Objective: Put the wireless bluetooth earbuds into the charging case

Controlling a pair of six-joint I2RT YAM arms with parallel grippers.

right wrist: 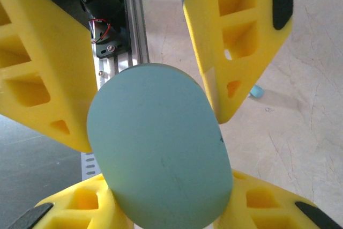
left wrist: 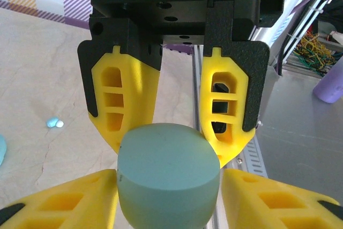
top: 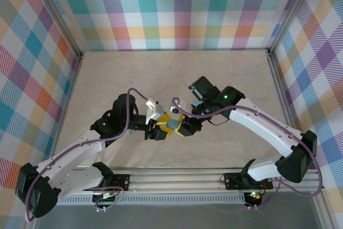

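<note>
Off to the left of my left gripper (left wrist: 174, 151), two earbuds (left wrist: 55, 123) lie together on the table (left wrist: 43, 68). Its jaws stand narrow around the light blue charging case (left wrist: 169, 181), but I cannot tell whether they pinch it or only touch. My right gripper (right wrist: 153, 130) clamps that case between its pads. A small blue piece, probably another earbud (right wrist: 256, 91), lies just beyond one of its fingers.

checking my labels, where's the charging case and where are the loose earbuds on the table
charging case (left wrist: 169, 178), left wrist view, middle of its rounded blue face
earbuds (left wrist: 53, 122), left wrist view, the blue piece of the small pair on the table
</note>
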